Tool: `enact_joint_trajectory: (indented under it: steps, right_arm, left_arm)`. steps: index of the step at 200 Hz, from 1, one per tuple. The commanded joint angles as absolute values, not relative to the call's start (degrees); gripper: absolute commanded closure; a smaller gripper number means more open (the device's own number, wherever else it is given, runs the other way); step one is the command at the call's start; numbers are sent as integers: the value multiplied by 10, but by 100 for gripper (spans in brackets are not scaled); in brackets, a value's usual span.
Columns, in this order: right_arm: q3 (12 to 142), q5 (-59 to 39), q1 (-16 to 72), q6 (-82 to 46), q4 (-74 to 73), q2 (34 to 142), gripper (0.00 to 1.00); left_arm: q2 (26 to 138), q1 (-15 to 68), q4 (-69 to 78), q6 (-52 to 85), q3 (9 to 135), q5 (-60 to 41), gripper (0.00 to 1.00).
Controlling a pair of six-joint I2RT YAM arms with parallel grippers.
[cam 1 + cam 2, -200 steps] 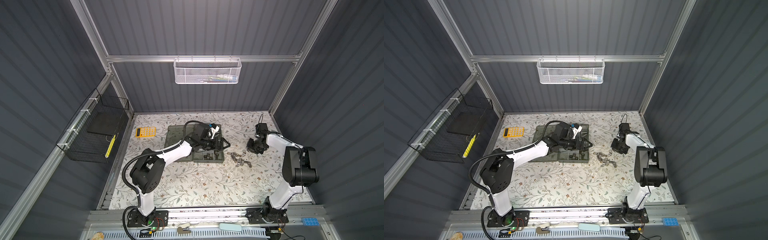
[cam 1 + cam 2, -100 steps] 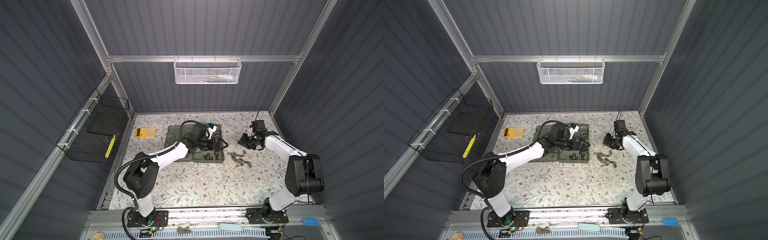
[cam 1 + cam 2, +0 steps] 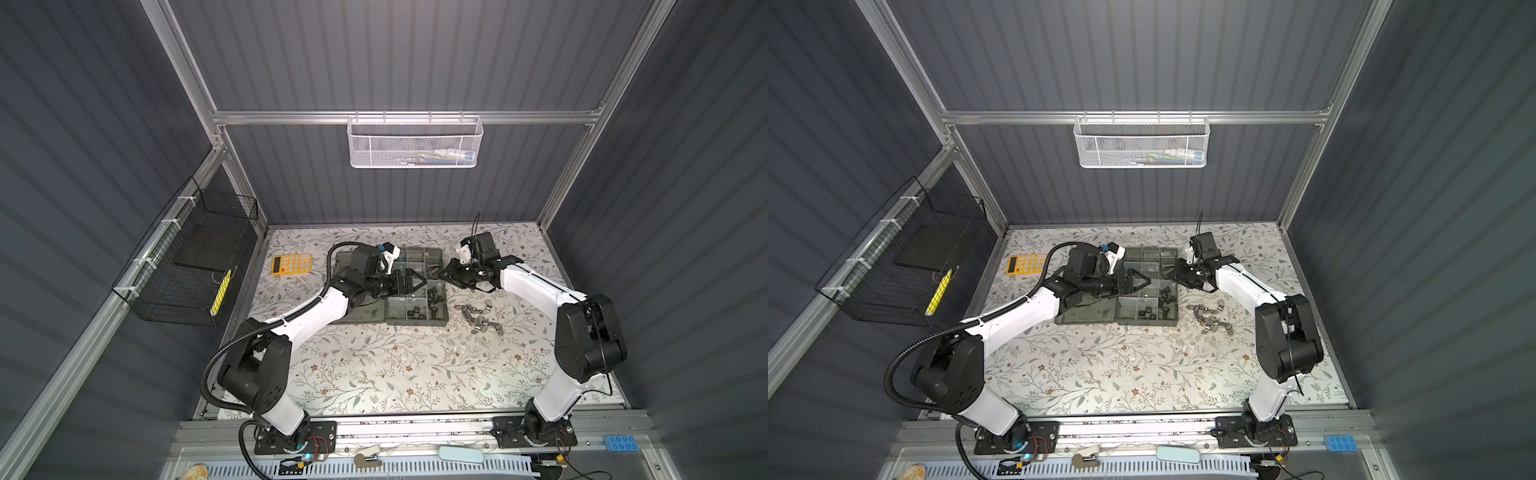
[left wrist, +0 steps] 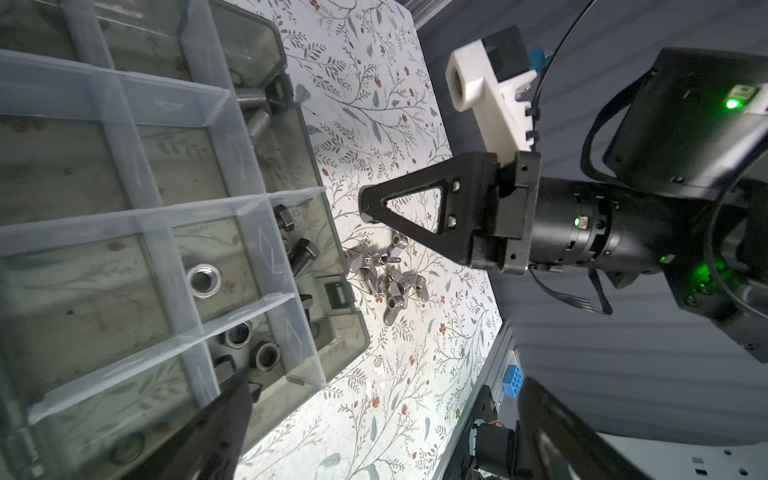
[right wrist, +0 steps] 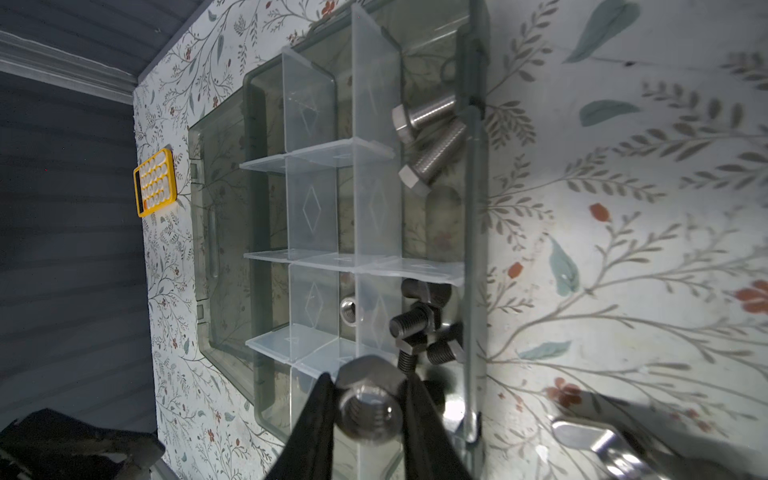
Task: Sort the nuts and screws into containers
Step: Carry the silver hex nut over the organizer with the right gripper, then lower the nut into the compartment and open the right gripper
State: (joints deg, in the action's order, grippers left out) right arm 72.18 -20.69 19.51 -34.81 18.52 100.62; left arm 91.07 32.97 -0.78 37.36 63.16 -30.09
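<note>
Over the organizer case's (image 3: 415, 321) right edge, mid-frame in both top views, the right hand (image 3: 445, 276) pinches a silver nut (image 5: 370, 401); the left hand (image 3: 420, 282) gapes wide nearby.

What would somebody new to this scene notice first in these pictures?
Over the grey-green organizer case at the back of the floral table, the right hand pinches a silver nut, facing the open left hand. In a top view, a loose pile of wing nuts lies right of the case.
</note>
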Motion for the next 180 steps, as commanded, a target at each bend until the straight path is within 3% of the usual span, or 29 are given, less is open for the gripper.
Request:
enact_joint_trajectory:
  steps: [1,121,180]
  right_arm:
    - [747,-218,214,-367,172,1027,81]
    - [817,-220,281,-394,173,1145,76]
    - [815,-216,284,-388,183,1157,68]
  left_arm:
    - [886,326,-23,353,616,-311,0]
    - [849,275,-18,356,566,-333,0]
    - [856,274,-14,359,570,-338,0]
